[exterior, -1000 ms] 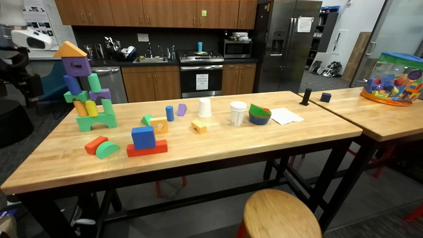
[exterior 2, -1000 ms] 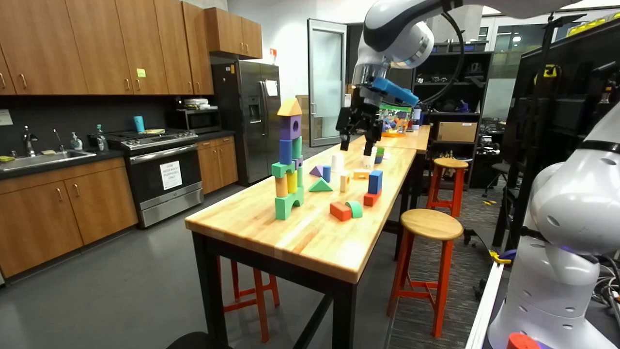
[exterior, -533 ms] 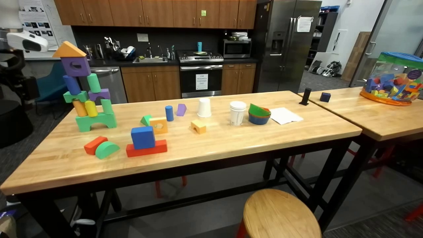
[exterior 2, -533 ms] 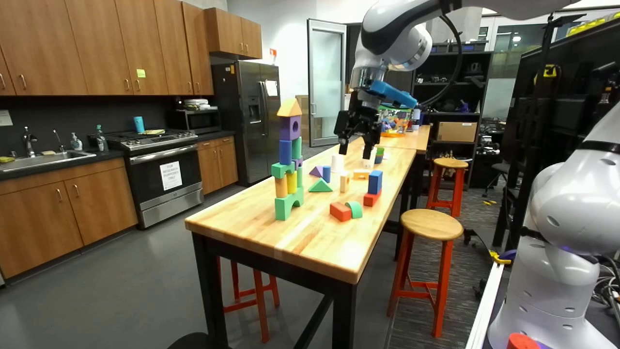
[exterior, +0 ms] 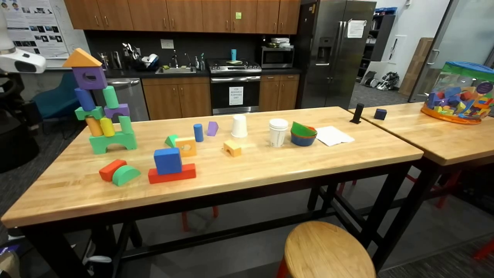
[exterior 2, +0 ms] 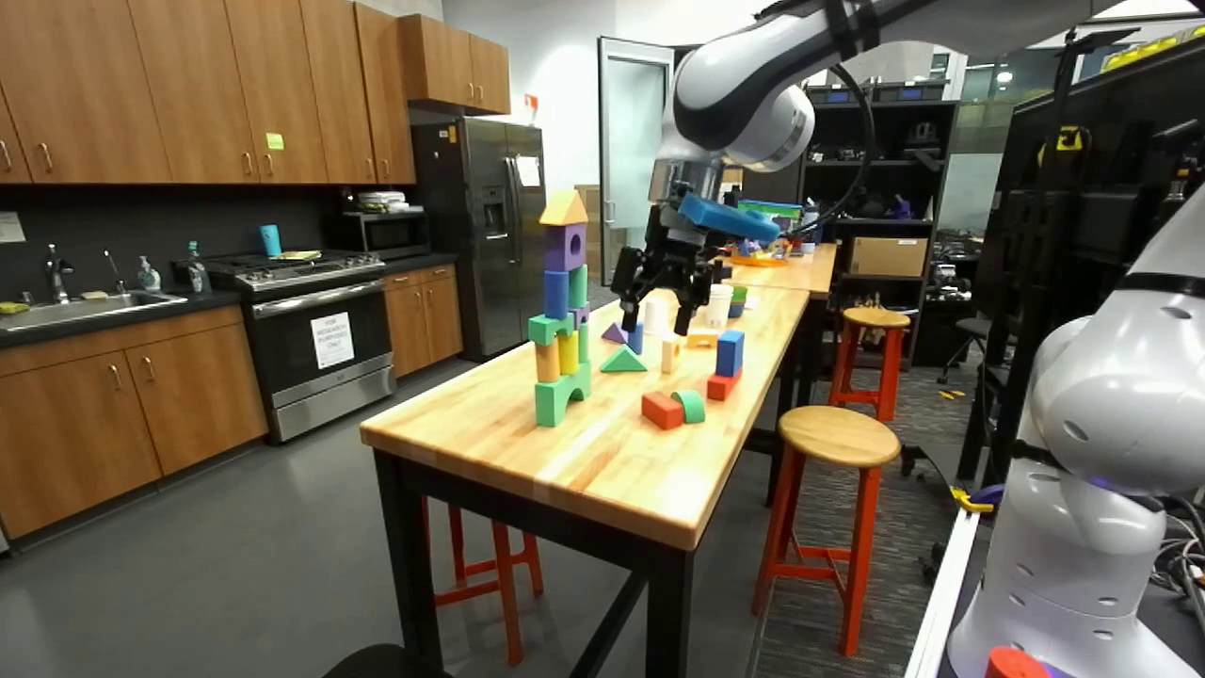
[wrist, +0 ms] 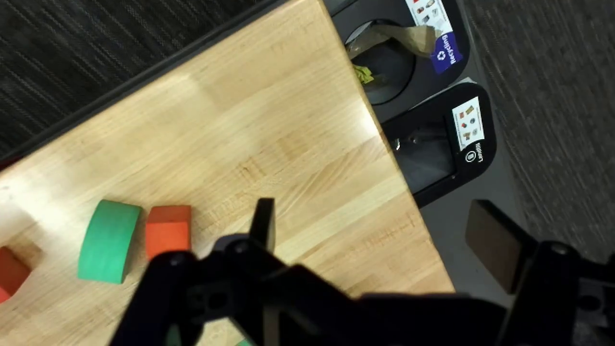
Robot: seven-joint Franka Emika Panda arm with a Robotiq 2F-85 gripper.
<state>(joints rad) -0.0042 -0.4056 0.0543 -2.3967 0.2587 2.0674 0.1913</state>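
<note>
At the left end of the wooden table (exterior: 239, 170), the gripper (exterior 2: 656, 327) hung with fingers wide apart, holding nothing. Near left, a red block (exterior: 111, 170) lay just beside the green half-round block (exterior: 126, 175). Far left, the block tower (exterior: 85, 99) stood on a green arch (exterior: 113, 139), presumably lowest for its broad, steady footing.

I could pass over bare table (wrist: 298, 144) beside the red block (wrist: 168, 233); the tall block tower (exterior 2: 556, 306) bars one side, how closely I can't judge.
</note>
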